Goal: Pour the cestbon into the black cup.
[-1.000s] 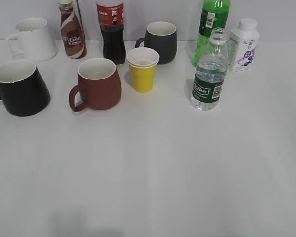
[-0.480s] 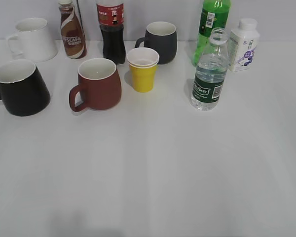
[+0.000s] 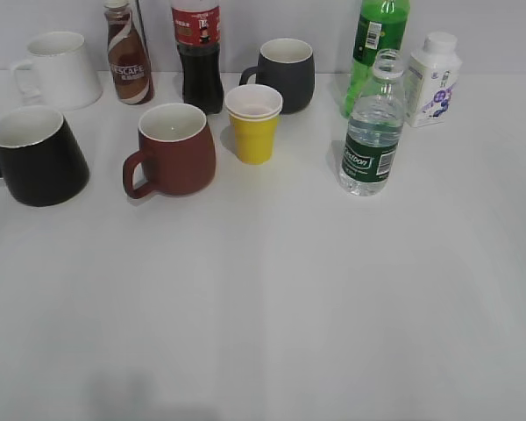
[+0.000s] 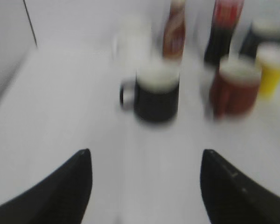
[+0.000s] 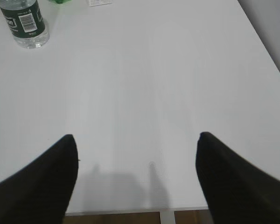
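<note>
Because nothing is gripped yet, you have the whole white table (image 3: pixel 272 316) to plan across, and its near half lies bare between you and the row of drinkware. Working from the largest piece, the black cup (image 3: pixel 37 156) sits at about nine o'clock on the table, handle toward the left edge and mouth up, which suits a pour from the right. The maroon mug (image 3: pixel 172 149) stands just beside it toward the centre, so you should not confuse the two. At about two o'clock the cestbon (image 3: pixel 373 127) stands upright and uncapped, with the green bottle (image 3: pixel 374 48) and the milk bottle (image 3: pixel 434 79) close behind it, leaving its front free for a side grasp. Your left gripper (image 4: pixel 144 186) is spread wide facing the black cup, though that view is blurred; your right gripper (image 5: pixel 136 182) is likewise spread, with the cestbon at its eleven o'clock, well apart.
</note>
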